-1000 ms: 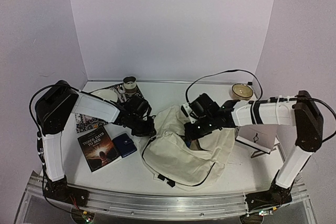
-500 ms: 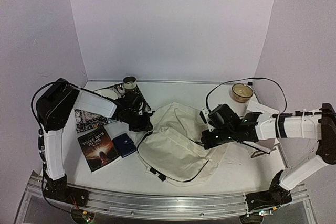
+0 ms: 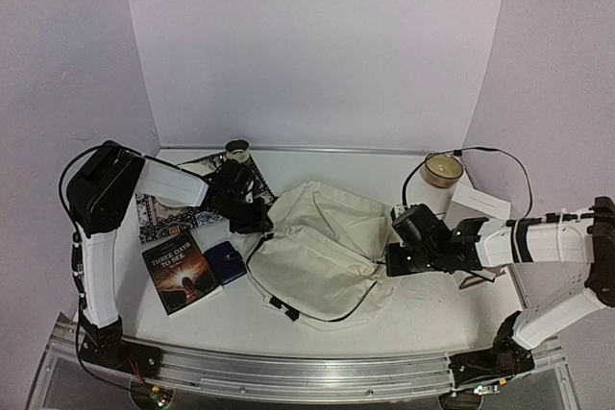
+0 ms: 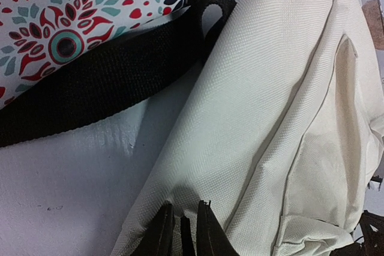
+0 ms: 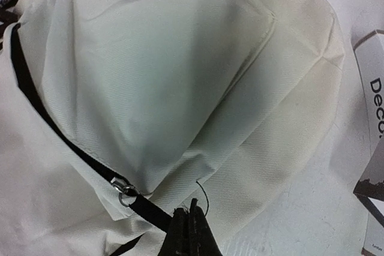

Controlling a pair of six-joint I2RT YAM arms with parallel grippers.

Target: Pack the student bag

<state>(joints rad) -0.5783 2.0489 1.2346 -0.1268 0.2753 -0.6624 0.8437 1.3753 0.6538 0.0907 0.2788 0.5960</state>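
The cream student bag (image 3: 322,247) lies flat in the middle of the table. It fills the left wrist view (image 4: 270,118) and the right wrist view (image 5: 162,70). My left gripper (image 3: 258,222) is at the bag's left edge, its jaws (image 4: 180,232) nearly closed and pinching a fold of cream fabric. My right gripper (image 3: 392,261) is at the bag's right side. Its jaws (image 5: 193,220) are shut on the black zipper pull tab (image 5: 144,209), which hangs from a metal ring (image 5: 125,191). The black zipper line (image 5: 36,106) runs up to the left. A black strap (image 4: 102,82) lies beside the bag.
A dark book (image 3: 181,276) and a blue pouch (image 3: 228,262) lie left of the bag. A red-patterned cloth (image 3: 159,213) lies behind them, also in the left wrist view (image 4: 72,28). A tin (image 3: 237,151) stands at the back. A candle jar (image 3: 442,170) and white box (image 3: 478,201) are at the right.
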